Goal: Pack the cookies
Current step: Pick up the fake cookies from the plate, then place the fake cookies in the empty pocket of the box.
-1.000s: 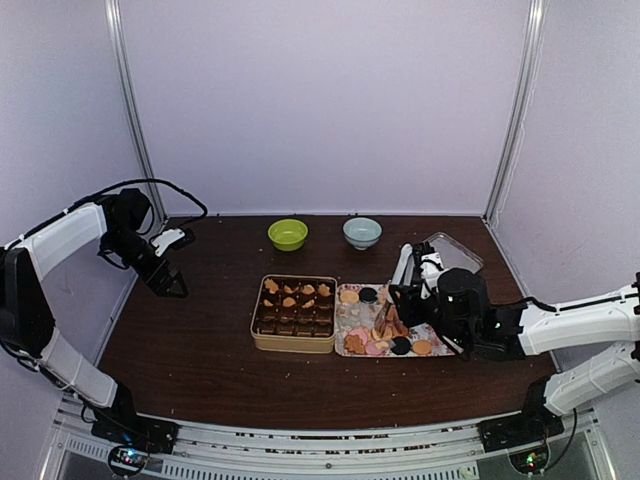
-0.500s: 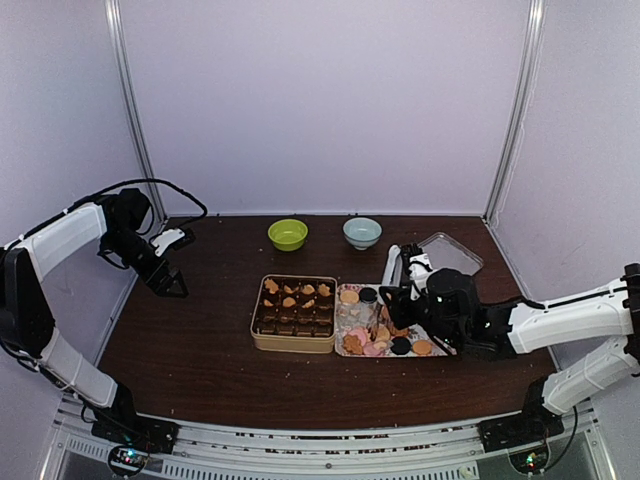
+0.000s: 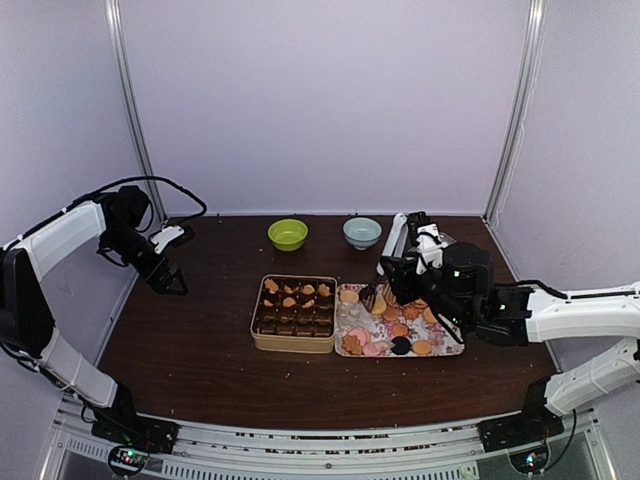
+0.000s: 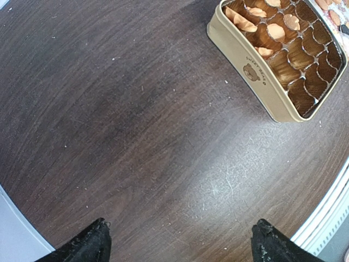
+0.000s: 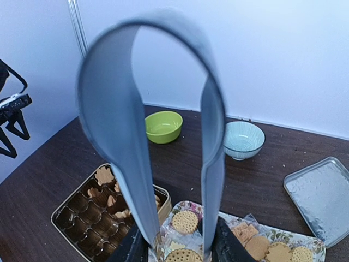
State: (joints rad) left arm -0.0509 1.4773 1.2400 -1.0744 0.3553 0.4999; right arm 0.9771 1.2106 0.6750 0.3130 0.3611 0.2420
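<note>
The tan tin (image 3: pixel 293 312) with dark paper cups holds several tan cookies (image 3: pixel 296 291) in its back rows; it also shows in the left wrist view (image 4: pixel 256 71) and the right wrist view (image 5: pixel 82 215). More cookies (image 3: pixel 402 330), tan, pink and two black, lie on the floral tray (image 3: pixel 350 318). My right gripper (image 3: pixel 392 282) is shut on grey-blue tongs (image 5: pixel 210 164), whose tips hang over the tray's left end by round tan cookies (image 5: pixel 185 221). I cannot tell whether the tips hold a cookie. My left gripper (image 3: pixel 172 282) is open and empty over bare table at the far left.
A green bowl (image 3: pixel 287 234) and a light blue bowl (image 3: pixel 362 232) stand behind the tin. A metal tray (image 5: pixel 322 196) lies at the back right, partly hidden by my right arm in the top view. The dark table's near edge (image 4: pixel 332 202) runs right of the tin in the left wrist view.
My right arm has lifted and carried the tongs back and left, from over the tray's middle to its left end near the tin. The left arm has not moved.
</note>
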